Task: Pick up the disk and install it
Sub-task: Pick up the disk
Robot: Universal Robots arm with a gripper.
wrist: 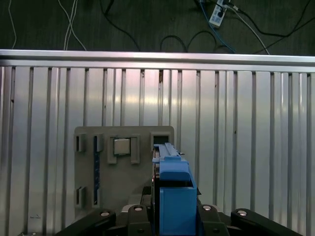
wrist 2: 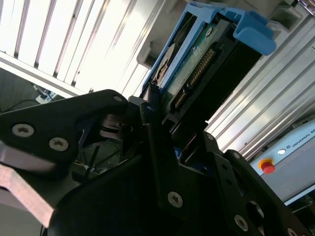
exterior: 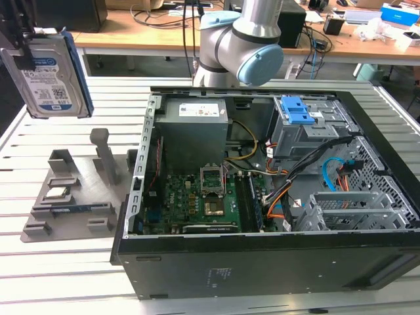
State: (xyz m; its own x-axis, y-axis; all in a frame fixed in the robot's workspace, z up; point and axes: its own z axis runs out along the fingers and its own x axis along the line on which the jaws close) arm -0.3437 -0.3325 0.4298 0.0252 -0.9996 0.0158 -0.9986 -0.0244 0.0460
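Grips, with the black gripper point(exterior: 25, 52) shut tight on it, the rectangular silver metal disk point(exterior: 51, 77) with blue-and-white label and blue plastic side rails. Hangs in the air at the exterior view's left, slightly tilted, above the grey plastic fixture tray point(exterior: 65, 210) and apart from it. Lies well apart from the open black computer case point(exterior: 262, 269) on the slatted metal table point(exterior: 59, 282). Seen in both wrist views clamped between dark fingers point(wrist 2: 160, 147).
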